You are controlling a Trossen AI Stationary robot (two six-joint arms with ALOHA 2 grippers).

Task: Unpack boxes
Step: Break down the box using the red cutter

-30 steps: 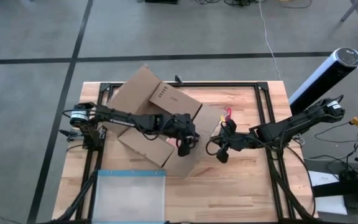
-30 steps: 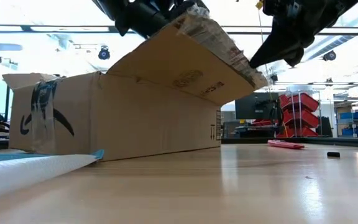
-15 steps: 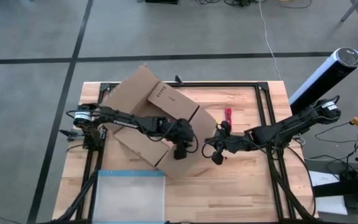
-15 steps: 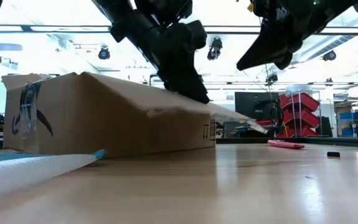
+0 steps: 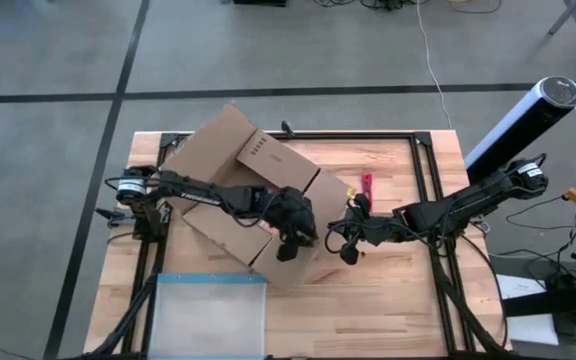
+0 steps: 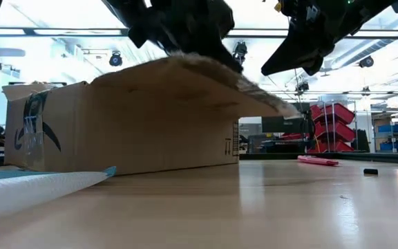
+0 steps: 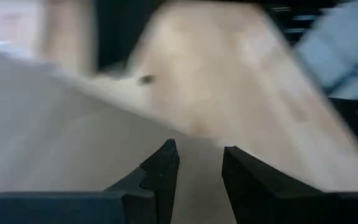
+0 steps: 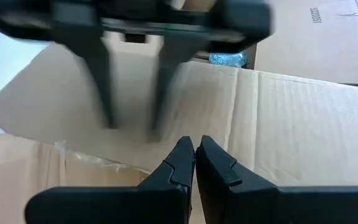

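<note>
While the cardboard box [image 5: 238,190] sprawls over the table's [image 5: 388,300] back-left part with one flap jutting toward the middle, a clear plastic pouch [image 5: 208,315] lies along the front edge just before it, and a small red tool [image 5: 366,184] sits behind the arms near the table's middle. The left gripper [image 5: 290,243] presses on that flap with its fingers parted and nothing between them. The right gripper [image 5: 346,250] hangs pinched shut just off the flap's free edge, with bare wood open toward the front-right corner.
</note>
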